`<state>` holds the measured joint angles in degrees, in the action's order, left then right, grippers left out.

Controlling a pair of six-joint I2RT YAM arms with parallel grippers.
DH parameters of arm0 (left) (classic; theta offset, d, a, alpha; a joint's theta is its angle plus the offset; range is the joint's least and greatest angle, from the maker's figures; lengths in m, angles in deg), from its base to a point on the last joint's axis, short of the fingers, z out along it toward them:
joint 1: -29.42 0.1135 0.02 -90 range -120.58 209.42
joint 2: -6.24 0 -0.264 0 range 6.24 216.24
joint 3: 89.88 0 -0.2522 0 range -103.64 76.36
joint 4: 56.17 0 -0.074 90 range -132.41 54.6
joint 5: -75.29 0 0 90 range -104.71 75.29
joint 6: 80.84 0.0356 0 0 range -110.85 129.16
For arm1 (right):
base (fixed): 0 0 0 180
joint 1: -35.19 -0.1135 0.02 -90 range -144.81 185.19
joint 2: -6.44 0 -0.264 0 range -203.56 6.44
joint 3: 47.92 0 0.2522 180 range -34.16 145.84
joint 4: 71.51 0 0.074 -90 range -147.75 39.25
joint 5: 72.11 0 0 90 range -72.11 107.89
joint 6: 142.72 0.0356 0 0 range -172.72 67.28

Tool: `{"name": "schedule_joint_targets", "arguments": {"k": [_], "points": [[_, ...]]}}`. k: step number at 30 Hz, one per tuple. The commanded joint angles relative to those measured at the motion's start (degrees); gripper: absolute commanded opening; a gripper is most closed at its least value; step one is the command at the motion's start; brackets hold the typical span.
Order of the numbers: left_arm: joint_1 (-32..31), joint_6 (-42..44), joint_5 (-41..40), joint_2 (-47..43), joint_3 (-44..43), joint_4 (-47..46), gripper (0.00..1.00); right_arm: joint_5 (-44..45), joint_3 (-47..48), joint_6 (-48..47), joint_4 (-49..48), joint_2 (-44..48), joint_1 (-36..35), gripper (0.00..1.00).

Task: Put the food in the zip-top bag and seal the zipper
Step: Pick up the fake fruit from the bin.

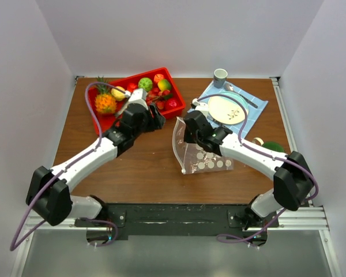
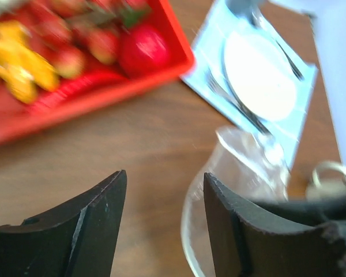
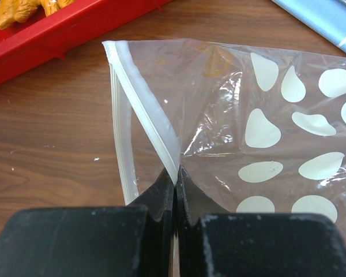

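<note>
1. While the right fingers (image 3: 164,193) are pressed fully together, they pinch the thin clear ridged zipper strip (image 3: 144,98) at the mouth of the clear floppy plastic bag printed with white dots (image 3: 265,127).
2. From that pinch the zipper strip runs up and away, and the right wrist view shows the mouth's two edges parted.
3. My left fingers (image 2: 116,187) stand wide apart with nothing between them, above bare brown wooden counter (image 1: 144,173).
4. They hang between the red plastic tray (image 1: 179,92) and the bag's open mouth, which sits just to their right.
5. On the overhead view the bag (image 1: 205,156) lies mid-counter, its dotted end flat on the wood and its mouth edge raised toward the tray.
6. The small plastic toy fruits (image 1: 155,89), red, green, yellow and orange, all sit in the tray at the far left.
7. Beyond the bag, a white round plate (image 1: 226,108) rests on a light-blue cloth (image 1: 256,107), with a small pale cup (image 1: 220,76) behind it.
</note>
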<state>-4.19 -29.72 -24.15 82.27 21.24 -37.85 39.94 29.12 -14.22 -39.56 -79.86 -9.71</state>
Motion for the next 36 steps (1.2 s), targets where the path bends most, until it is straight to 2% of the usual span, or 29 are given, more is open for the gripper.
{"name": "schedule_joint_targets", "arguments": {"k": [1,5,10,18,22,26,30,36], "points": [[5.82,5.55,-3.05,5.17,-8.32,-2.26,0.59,-0.77,-0.18,0.79,-2.55,0.69,0.52,0.00],[11.35,10.38,0.81,13.60,-14.66,-7.63,0.53,-0.95,-0.71,0.96,-2.11,1.57,0.61,0.00],[11.90,15.48,3.71,24.24,-23.63,-11.67,0.49,-1.39,-1.15,1.05,-1.67,2.02,0.78,0.00],[10.67,21.73,3.99,30.75,-26.71,-15.01,0.49,-1.39,-0.27,0.26,-0.35,1.14,0.78,0.00],[8.39,25.86,1.88,34.09,-29.17,-15.19,0.55,-1.74,0.34,0.08,-0.18,0.79,0.87,0.00],[7.42,28.14,-2.60,37.52,-32.25,-13.61,0.56,-2.18,0.70,0.08,-0.18,0.52,0.96,0.00],[6.62,29.64,-10.67,39.72,-33.04,-13.61,0.56,-2.18,0.96,0.08,0.00,0.52,0.96,0.00],[6.27,32.19,-15.53,41.91,-33.30,-15.89,0.56,-2.09,1.40,-0.27,0.26,0.26,0.96,0.00]]}}
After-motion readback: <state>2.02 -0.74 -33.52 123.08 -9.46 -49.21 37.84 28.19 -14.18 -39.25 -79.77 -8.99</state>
